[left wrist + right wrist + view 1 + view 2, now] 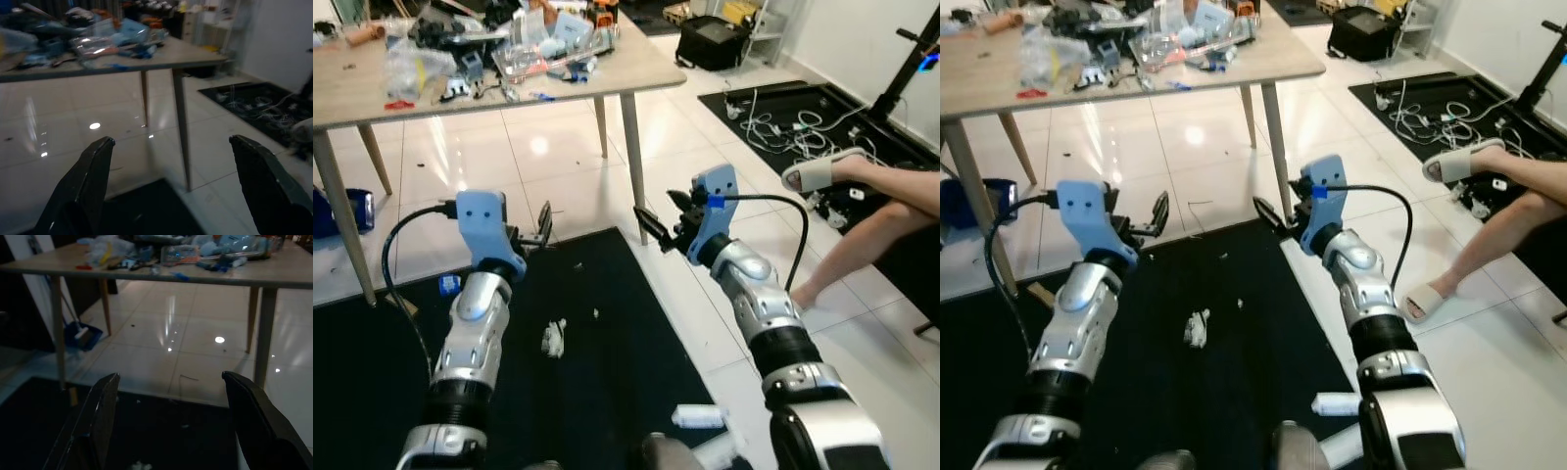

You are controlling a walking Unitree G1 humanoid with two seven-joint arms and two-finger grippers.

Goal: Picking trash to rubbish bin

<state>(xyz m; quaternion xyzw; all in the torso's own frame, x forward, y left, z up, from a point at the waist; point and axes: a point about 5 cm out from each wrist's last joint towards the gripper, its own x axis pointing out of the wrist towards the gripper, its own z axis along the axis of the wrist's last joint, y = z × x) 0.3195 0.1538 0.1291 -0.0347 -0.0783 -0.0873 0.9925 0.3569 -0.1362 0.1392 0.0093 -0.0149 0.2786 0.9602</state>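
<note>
Evidently early: crumpled paper scrap [553,337] lies on black mat [607,294], unpicked, plastic bottle [698,416] near mat edge. Left gripper [540,227] and right gripper [658,223] raised above floor, spread wide, empty. Bin unseen.

My arms are silver with blue wrist housings and black cables; my left gripper [544,223] and right gripper [658,221] both have black fingers. Below me lies a plain black mat [607,362], with a crumpled white scrap of trash [553,337] on it and a white bottle [697,416] near its edge. The floor [558,166] is glossy white tile. The table [636,69] is pale wood grain, littered with blue, clear and orange clutter. A person's sandal [820,171] is beige.
</note>
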